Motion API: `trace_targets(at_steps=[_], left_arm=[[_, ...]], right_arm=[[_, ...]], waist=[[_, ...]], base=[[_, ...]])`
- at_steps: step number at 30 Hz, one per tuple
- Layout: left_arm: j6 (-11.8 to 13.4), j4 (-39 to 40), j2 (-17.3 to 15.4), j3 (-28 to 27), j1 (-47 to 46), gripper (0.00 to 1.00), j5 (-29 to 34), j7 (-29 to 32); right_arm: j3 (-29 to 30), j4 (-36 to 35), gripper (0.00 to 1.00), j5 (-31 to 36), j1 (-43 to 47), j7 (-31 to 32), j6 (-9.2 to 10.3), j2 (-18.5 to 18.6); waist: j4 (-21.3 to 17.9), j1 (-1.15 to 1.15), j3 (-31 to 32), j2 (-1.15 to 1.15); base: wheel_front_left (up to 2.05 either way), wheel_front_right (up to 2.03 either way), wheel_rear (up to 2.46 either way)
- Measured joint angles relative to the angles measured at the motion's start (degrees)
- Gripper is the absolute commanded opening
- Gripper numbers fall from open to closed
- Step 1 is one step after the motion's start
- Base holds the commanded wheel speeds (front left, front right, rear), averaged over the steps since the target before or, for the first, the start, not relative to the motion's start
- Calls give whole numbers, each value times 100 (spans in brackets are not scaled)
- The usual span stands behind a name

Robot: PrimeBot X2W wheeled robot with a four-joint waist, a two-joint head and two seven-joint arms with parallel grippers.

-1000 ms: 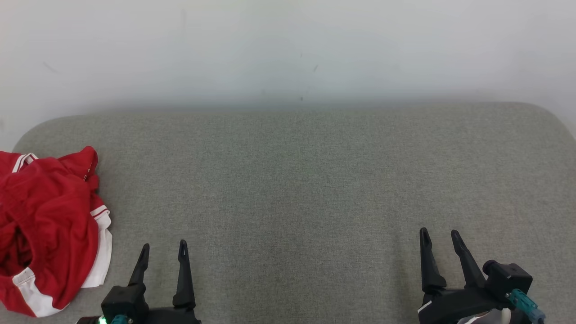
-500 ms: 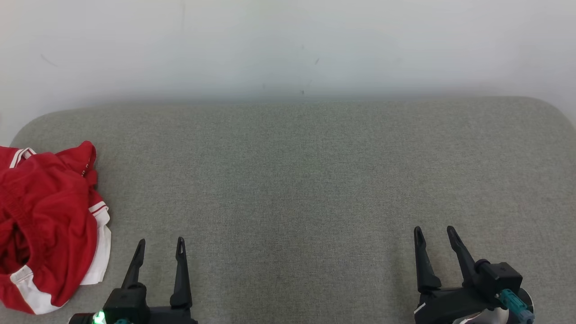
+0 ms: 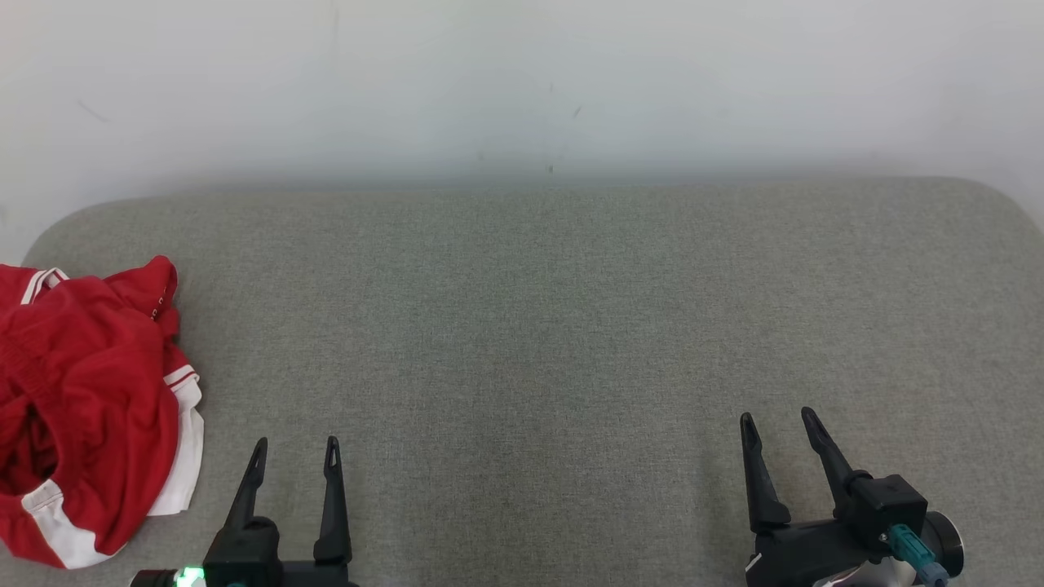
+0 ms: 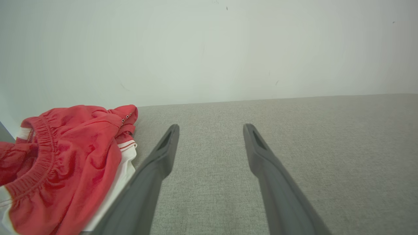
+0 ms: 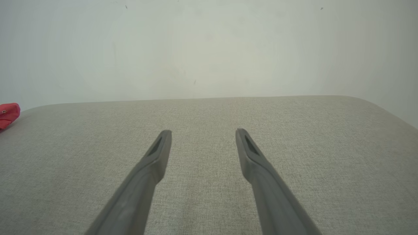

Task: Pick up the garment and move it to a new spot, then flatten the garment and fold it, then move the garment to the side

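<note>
Red garment at frame left seems light, floppy, so I'd pinch its waistband; left gripper & right gripper apart, empty.

The garment runs off the left edge; lettering on its far hem is too small to read. The left gripper and right gripper are cut off at the near edge.
</note>
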State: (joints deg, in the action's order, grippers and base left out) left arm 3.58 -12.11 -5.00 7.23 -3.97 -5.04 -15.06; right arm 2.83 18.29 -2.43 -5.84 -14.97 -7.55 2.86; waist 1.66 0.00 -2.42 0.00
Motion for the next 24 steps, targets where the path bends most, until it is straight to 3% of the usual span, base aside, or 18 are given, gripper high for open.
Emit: trace_targets(at_steps=[12, 24], left_arm=[[-203, -257, 122, -220, -62, 100, -170, 1], [-237, -342, 179, -276, -81, 100, -151, 1]], right_arm=[[-12, 62, 100, 3, -1, -2, 0, 1], [42, 25, 100, 4, 20, -3, 0, 1]], waist=[[16, 1, 25, 0], [119, 1, 5, 0]], base=[[0, 0, 0], [0, 0, 0]])
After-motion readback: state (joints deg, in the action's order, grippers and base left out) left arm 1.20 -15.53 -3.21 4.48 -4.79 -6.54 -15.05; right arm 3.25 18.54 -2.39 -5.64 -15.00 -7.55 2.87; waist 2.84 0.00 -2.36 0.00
